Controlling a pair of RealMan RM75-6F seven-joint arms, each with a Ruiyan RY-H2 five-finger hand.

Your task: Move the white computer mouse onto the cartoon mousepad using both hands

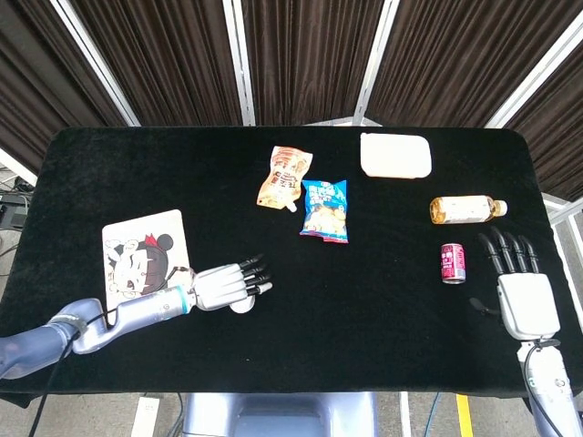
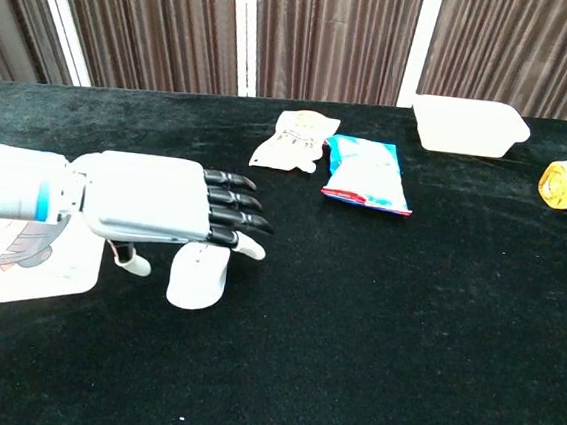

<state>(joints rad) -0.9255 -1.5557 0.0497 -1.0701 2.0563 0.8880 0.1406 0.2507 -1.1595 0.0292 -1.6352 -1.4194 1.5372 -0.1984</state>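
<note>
We see a black cloth table (image 1: pixel 109 164) before dark pleated curtains (image 1: pixel 301 55), our left hand (image 2: pixel 154 200) spread flat above the white mouse (image 2: pixel 197 277), beside the cartoon mousepad (image 1: pixel 137 259), our right hand (image 1: pixel 519 291) spread, holding nothing, near a red can (image 1: pixel 453 263).

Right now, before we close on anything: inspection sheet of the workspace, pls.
Surface: table under black cloth.
Job's things: white computer mouse on the cloth, right of the cartoon mousepad, not on it.
Clutter: orange snack pouch, blue snack bag, white lidded box, bottle lying on its side, red can on its side.
Hands: left hand flat over the mouse, fingers extended, holding nothing; contact cannot be told. Right hand open near the table's right edge, right of the can.
Cables: dark cable along the left forearm.
Surroundings: dark pleated curtains with white frame bars behind.
</note>
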